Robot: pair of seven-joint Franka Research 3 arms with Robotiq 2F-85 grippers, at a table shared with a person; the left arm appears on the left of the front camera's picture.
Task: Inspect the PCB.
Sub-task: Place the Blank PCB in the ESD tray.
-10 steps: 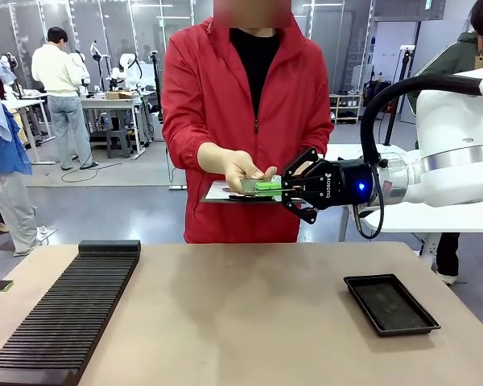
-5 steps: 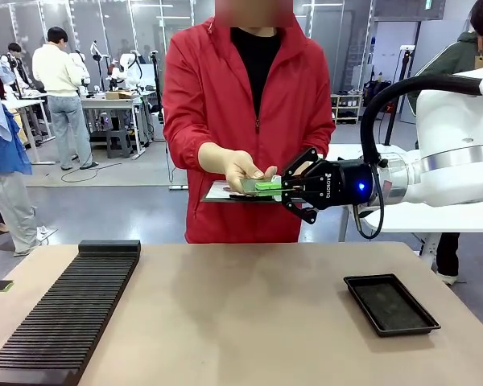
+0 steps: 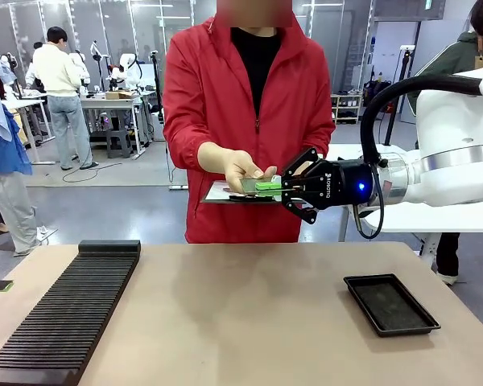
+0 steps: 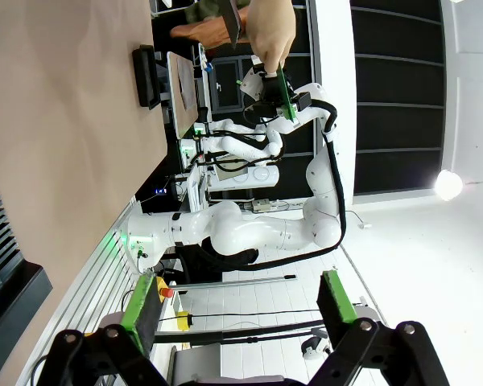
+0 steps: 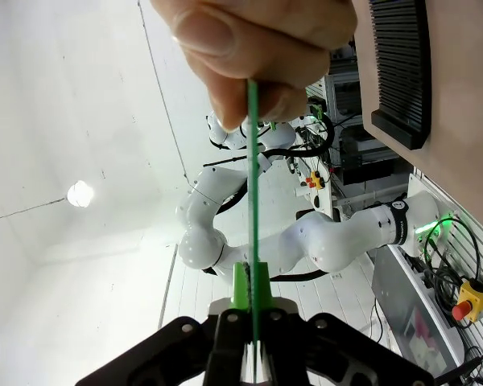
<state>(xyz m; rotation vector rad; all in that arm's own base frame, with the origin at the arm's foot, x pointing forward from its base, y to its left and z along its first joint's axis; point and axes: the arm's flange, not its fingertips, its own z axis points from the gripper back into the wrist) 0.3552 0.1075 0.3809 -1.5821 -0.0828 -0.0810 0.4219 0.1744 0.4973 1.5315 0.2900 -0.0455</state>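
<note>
The broad beige table carries a long black ribbed rack at its near left and a black shallow rectangular tray at its near right. The white right arm reaches in from the right, above the table's far edge. Its black right gripper has its jaws clamped on the near end of the PCB, a thin flat green rectangular board held level in the air in front of the person. The person's hand pinches the board's far end, with a white-papered clipboard just beneath. In the left wrist view, the left gripper has its green-padded jaws wide apart, touching nothing. White lettering on the right gripper's body reads ROBOTIQ.
</note>
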